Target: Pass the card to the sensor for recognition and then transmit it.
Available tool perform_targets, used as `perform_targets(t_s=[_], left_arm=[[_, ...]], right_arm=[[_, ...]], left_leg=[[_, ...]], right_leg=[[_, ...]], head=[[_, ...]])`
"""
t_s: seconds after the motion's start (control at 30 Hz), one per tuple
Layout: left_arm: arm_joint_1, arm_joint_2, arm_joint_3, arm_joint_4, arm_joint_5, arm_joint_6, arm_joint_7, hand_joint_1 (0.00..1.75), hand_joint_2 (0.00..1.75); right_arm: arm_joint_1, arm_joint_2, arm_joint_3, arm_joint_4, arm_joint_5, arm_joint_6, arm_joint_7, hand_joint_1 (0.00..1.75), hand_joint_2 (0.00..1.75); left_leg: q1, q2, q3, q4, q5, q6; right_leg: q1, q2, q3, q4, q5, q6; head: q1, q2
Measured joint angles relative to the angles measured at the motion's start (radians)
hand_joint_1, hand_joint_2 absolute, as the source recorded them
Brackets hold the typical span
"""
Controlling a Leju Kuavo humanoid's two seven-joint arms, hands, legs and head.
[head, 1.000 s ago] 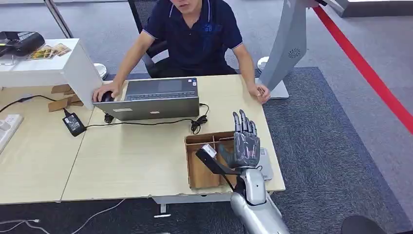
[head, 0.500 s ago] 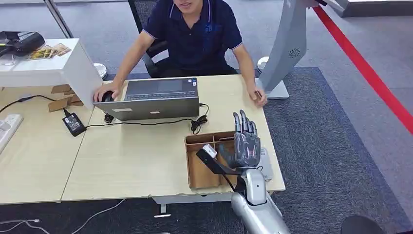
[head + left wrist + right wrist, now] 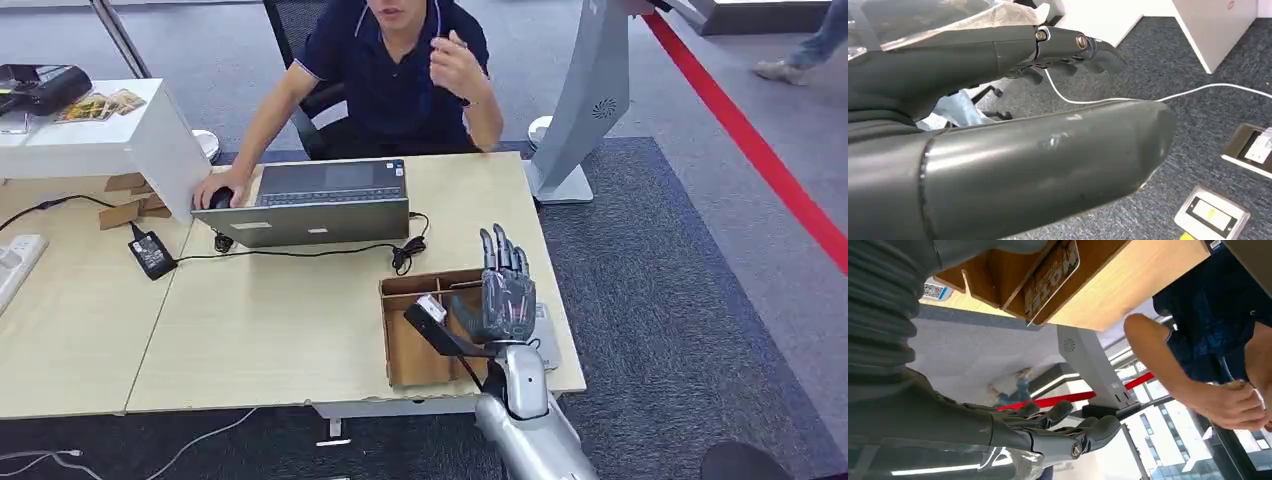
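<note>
- While hovering flat and spread over the tray (image 3: 405,352) at the desk's (image 3: 270,330) right front corner, right hand (image 3: 505,296) grips nothing.
- Card (image 3: 1050,277) standing in the tray, ungrasped.
- Sensor pass and handover both pending.
- Left hand (image 3: 1013,150) hanging empty, fingers loosely apart.

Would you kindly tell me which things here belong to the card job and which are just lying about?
Job: right hand; card standing in the cardboard tray; grey pad beside it, probably the sensor.
Lying about: laptop; mouse; power adapter; power strip; grey stand.
</note>
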Motion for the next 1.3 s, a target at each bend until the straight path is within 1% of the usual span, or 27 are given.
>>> perform_targets(t_s=[0.07, 0.1, 0.3, 0.47, 0.5, 0.57, 0.6, 0.77, 0.8, 0.83, 0.87, 0.9, 0.97, 1.03, 1.2, 1.3], left_arm=[[0.000, 0.000, -0.001, 0.000, 0.000, 0.000, 0.000, 0.00, 0.00], [0.000, 0.000, -0.001, 0.000, 0.001, 0.000, 0.000, 0.00, 0.00], [0.000, 0.000, -0.002, 0.000, 0.002, 0.000, 0.000, 0.00, 0.00], [0.000, 0.001, -0.003, 0.000, 0.002, 0.000, 0.000, 0.00, 0.00], [0.000, 0.001, -0.004, 0.000, 0.003, 0.000, 0.000, 0.00, 0.00], [0.000, 0.001, -0.005, 0.000, 0.003, 0.000, 0.000, 0.00, 0.00], [0.000, 0.001, -0.006, 0.000, 0.004, 0.000, 0.000, 0.00, 0.00], [0.000, 0.002, -0.010, 0.000, 0.005, 0.000, 0.000, 0.00, 0.00], [0.000, 0.002, -0.010, 0.000, 0.005, 0.000, 0.000, 0.00, 0.00], [0.000, 0.002, -0.010, 0.000, 0.005, 0.000, 0.000, 0.00, 0.00], [0.000, 0.002, -0.010, 0.000, 0.005, 0.000, 0.000, 0.00, 0.00], [0.000, 0.002, -0.011, 0.000, 0.005, 0.000, 0.000, 0.00, 0.00], [0.000, 0.002, -0.011, 0.000, 0.005, 0.000, 0.000, 0.00, 0.00], [0.000, 0.002, -0.011, 0.000, 0.005, 0.000, 0.000, 0.00, 0.00], [0.000, 0.002, -0.011, 0.000, 0.006, 0.000, 0.000, 0.00, 0.00], [0.000, 0.002, -0.011, 0.000, 0.006, 0.000, 0.000, 0.00, 0.00]], right_arm=[[0.000, 0.000, 0.000, 0.000, 0.000, 0.000, 0.000, 0.00, 1.75], [0.000, 0.000, 0.000, 0.000, 0.000, 0.000, 0.000, 0.03, 1.75], [0.000, 0.000, 0.000, 0.000, -0.002, 0.000, 0.000, 0.03, 1.75], [0.000, 0.000, 0.000, 0.003, -0.004, 0.000, 0.000, 0.07, 1.75], [0.000, 0.000, 0.000, 0.003, -0.005, 0.000, 0.000, 0.10, 1.75], [0.000, 0.000, 0.000, 0.003, -0.005, 0.000, 0.000, 0.10, 1.75], [0.000, 0.000, 0.000, 0.003, -0.005, 0.000, 0.000, 0.14, 1.75], [0.000, 0.000, 0.000, 0.003, -0.009, 0.000, 0.000, 0.16, 1.75], [0.000, 0.000, 0.000, 0.003, -0.009, 0.000, 0.000, 0.17, 1.75], [0.000, 0.000, 0.000, 0.003, -0.010, 0.000, 0.000, 0.23, 1.75], [0.000, 0.000, 0.000, 0.004, -0.010, 0.000, 0.000, 0.23, 1.75], [0.000, 0.000, 0.000, 0.004, -0.010, 0.000, 0.000, 0.28, 1.75], [0.000, 0.000, 0.000, 0.004, -0.011, 0.000, 0.000, 0.28, 1.75], [0.000, 0.000, 0.000, 0.004, -0.011, 0.000, 0.000, 0.35, 1.75], [0.000, 0.000, 0.000, 0.004, -0.011, 0.000, 0.000, 0.37, 1.75], [0.000, 0.000, 0.000, 0.004, -0.012, 0.000, 0.000, 0.44, 1.75]], left_leg=[[0.000, 0.000, 0.000, 0.000, 0.000, 0.000], [0.000, 0.000, 0.000, 0.000, 0.000, 0.000], [0.000, 0.000, 0.000, 0.000, 0.000, 0.000], [0.000, 0.000, 0.000, 0.000, 0.000, 0.000], [0.000, 0.000, 0.000, 0.000, 0.000, 0.000], [0.000, 0.000, 0.000, 0.000, 0.000, 0.000], [0.000, 0.000, 0.000, 0.000, 0.000, 0.000], [0.000, 0.000, 0.000, 0.000, 0.000, 0.000], [0.000, 0.000, 0.000, 0.000, 0.000, 0.000], [0.000, 0.000, 0.000, 0.000, 0.000, 0.000], [0.000, 0.000, 0.000, 0.000, 0.000, 0.000], [0.000, 0.000, 0.000, 0.000, 0.000, 0.000], [0.000, 0.000, 0.000, 0.000, 0.000, 0.000], [0.000, 0.000, 0.000, 0.000, 0.000, 0.000], [0.000, 0.000, 0.000, 0.000, 0.000, 0.000], [0.000, 0.000, 0.000, 0.000, 0.000, 0.000]], right_leg=[[0.000, 0.000, 0.000, 0.000, 0.000, 0.000], [0.000, 0.000, 0.000, 0.000, 0.000, 0.000], [0.000, 0.000, 0.000, 0.000, 0.000, 0.000], [0.000, 0.000, 0.000, 0.000, 0.000, 0.000], [0.000, 0.000, 0.000, 0.000, 0.000, 0.000], [0.000, 0.000, 0.000, 0.000, 0.000, 0.000], [0.000, 0.000, 0.000, 0.000, 0.000, 0.000], [0.000, 0.000, 0.000, 0.000, 0.000, 0.000], [0.000, 0.000, 0.000, 0.000, 0.000, 0.000], [0.000, 0.000, 0.000, 0.000, 0.000, 0.000], [0.000, 0.000, 0.000, 0.000, 0.000, 0.000], [0.000, 0.000, 0.000, 0.000, 0.000, 0.000], [0.000, 0.000, 0.000, 0.000, 0.000, 0.000], [0.000, 0.000, 0.000, 0.000, 0.000, 0.000], [0.000, 0.000, 0.000, 0.000, 0.000, 0.000], [0.000, 0.000, 0.000, 0.000, 0.000, 0.000]], head=[[0.000, 0.000], [0.000, 0.000], [0.000, 0.000], [0.000, 0.000], [0.000, 0.000], [0.000, 0.000], [0.000, 0.000], [0.000, 0.000], [0.000, 0.000], [0.000, 0.000], [0.000, 0.000], [0.000, 0.000], [0.000, 0.000], [0.000, 0.000], [0.000, 0.000], [0.000, 0.000]])
